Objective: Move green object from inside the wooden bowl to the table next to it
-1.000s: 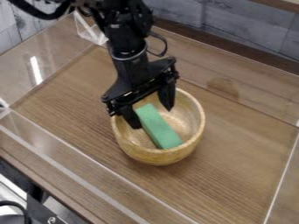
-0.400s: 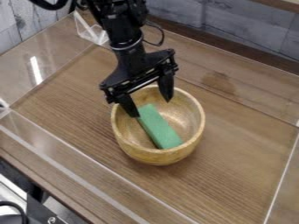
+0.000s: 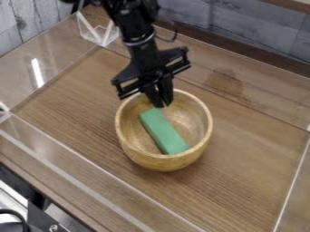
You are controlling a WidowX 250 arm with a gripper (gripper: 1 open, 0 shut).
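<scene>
The green object lies slanted inside the wooden bowl, which sits mid-table on the brown wood-grain table. My gripper points steeply down over the bowl's far side. Its two dark fingers are pressed together, tips at the far end of the green block. The block still rests on the bowl's floor. The tips do not pinch its end.
Low clear acrylic walls border the tabletop on all sides. Bare table lies left of the bowl and to its right. The black arm and its cables rise toward the top left.
The fingers stood wide apart astride the block's far end; now they are closed together. The wrist has rolled and the hand has shifted slightly toward the far side of the bowl.
</scene>
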